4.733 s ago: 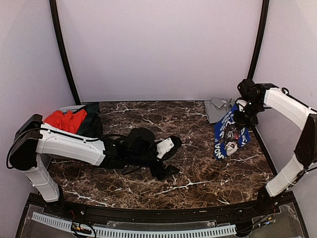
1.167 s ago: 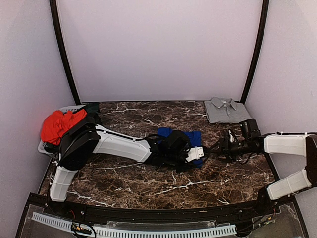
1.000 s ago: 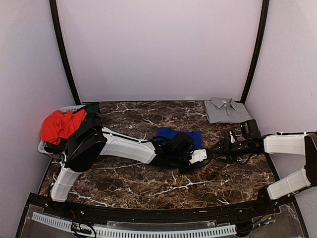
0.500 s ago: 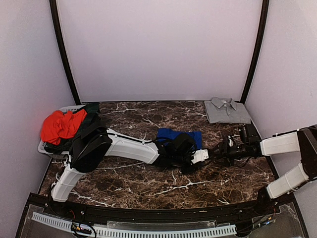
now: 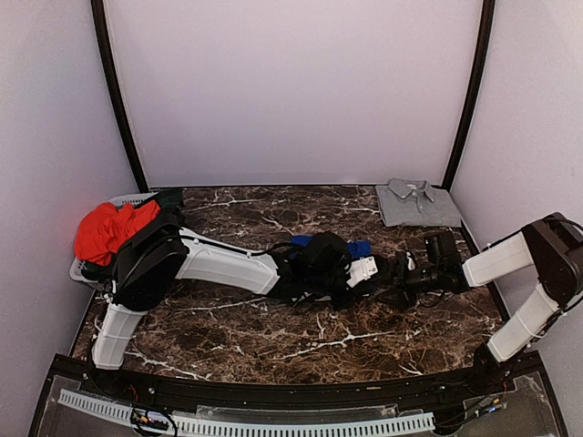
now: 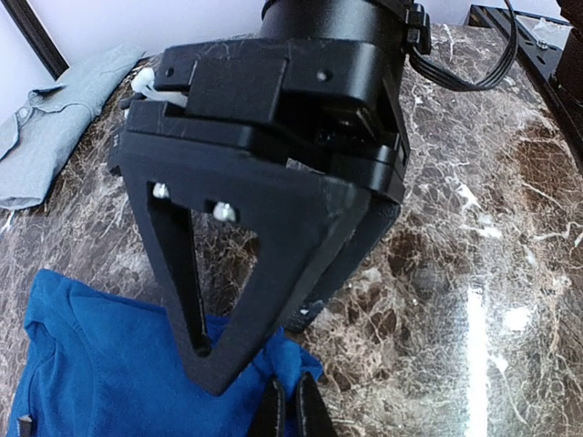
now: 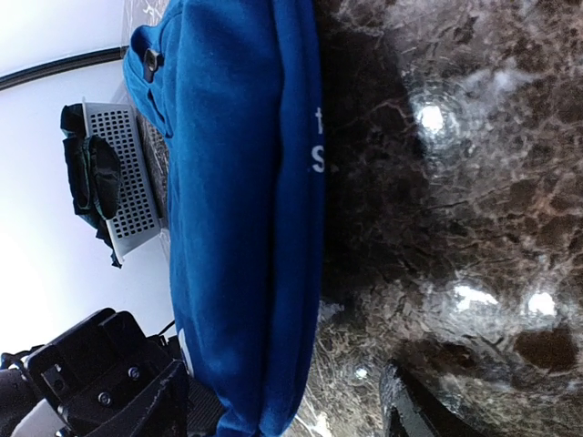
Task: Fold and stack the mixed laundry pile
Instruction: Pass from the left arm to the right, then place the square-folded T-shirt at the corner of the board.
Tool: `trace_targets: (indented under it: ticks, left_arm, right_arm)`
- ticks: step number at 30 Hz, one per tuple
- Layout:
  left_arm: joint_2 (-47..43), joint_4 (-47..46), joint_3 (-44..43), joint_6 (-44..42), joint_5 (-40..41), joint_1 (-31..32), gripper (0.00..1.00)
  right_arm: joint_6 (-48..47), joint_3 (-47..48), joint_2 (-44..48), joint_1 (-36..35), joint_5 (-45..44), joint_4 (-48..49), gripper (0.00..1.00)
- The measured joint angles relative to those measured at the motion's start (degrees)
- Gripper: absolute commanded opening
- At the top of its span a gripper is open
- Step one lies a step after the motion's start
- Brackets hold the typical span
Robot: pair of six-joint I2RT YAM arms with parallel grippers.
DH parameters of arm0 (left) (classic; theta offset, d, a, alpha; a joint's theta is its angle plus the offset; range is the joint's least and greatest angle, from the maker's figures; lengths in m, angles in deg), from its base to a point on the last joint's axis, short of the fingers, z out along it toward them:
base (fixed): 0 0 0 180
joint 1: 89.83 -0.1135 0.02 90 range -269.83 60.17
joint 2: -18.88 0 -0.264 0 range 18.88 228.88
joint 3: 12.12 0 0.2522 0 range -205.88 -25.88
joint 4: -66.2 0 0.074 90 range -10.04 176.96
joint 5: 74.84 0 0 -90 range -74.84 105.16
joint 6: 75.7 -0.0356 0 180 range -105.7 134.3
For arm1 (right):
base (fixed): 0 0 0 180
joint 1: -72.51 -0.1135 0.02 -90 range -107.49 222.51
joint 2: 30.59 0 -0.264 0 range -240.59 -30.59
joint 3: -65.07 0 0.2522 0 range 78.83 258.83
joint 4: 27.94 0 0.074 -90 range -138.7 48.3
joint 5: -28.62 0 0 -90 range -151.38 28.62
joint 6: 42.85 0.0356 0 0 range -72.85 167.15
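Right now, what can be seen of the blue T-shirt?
The blue T-shirt is soft royal-blue cloth with small white print near one edge, folded into a thick, flat bundle on the marble table. The left hand is shut at its corner, apparently pinching it; the right hand stands open, the shirt's end between its fingers. The left arm hides much of it from above.

We see a table (image 5: 273,332) of dark brown marble veined in white. The royal-blue T-shirt (image 7: 237,182) carries white lettering (image 7: 316,146) by its fold. The grey shirt (image 5: 417,202) is plain pale grey, the red-orange garment (image 5: 107,229) vivid, the dark cloth (image 7: 91,177) blackish green, and the basket (image 7: 137,182) light grey with fine perforations.
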Motion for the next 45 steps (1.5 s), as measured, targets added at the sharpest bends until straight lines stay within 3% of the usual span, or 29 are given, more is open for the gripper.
trace_targets:
  ticks: [8, 16, 20, 25, 30, 32, 35, 37, 40, 45]
  left_arm:
    - [-1.5, -1.8, 1.1, 0.9, -0.1, -0.1, 0.00]
    - [-1.5, -3.6, 1.9, 2.3, -0.5, -0.4, 0.00]
    - [-1.6, -4.0, 2.7, 2.4, -0.4, -0.5, 0.00]
    - [-2.3, -4.3, 4.7, 2.3, -0.5, -0.9, 0.00]
    - [-2.5, -5.2, 5.4, 2.2, -0.2, -1.1, 0.00]
    - [-2.5, -5.6, 5.6, 2.0, 0.2, -1.6, 0.11]
    - [-2.6, -6.2, 5.6, 1.5, 1.2, -2.2, 0.40]
    - [-2.8, -5.8, 5.6, 1.9, 2.2, -2.3, 0.51]
    - [-3.9, -5.0, 6.0, 2.9, 4.4, -2.0, 0.60]
    - [-10.0, -5.1, 11.2, 5.1, 8.5, -2.0, 0.65]
  right_arm:
    - [5.9, 2.1, -3.9, -2.2, -3.3, 5.9, 0.64]
    - [13.5, 5.4, -14.2, -5.6, -6.6, 19.7, 0.49]
    - [15.7, 8.8, -19.8, -6.0, -4.8, 24.9, 0.38]
    - [16.7, 9.5, -21.6, -6.1, -4.0, 25.2, 0.16]
    - [11.5, 14.6, -21.2, -6.0, -5.0, 13.5, 0.01]
    - [7.8, 19.0, -21.0, -6.3, -6.4, 5.3, 0.00]
    - [1.0, 26.3, -20.9, -6.6, -9.5, -6.0, 0.00]
    - [-4.2, 32.1, -21.0, -6.3, -12.8, -13.8, 0.00]
    - [-11.8, 41.4, -21.9, -5.4, -16.6, -23.8, 0.00]
    - [-25.0, 60.0, -29.5, -3.2, -21.7, -38.0, 0.00]
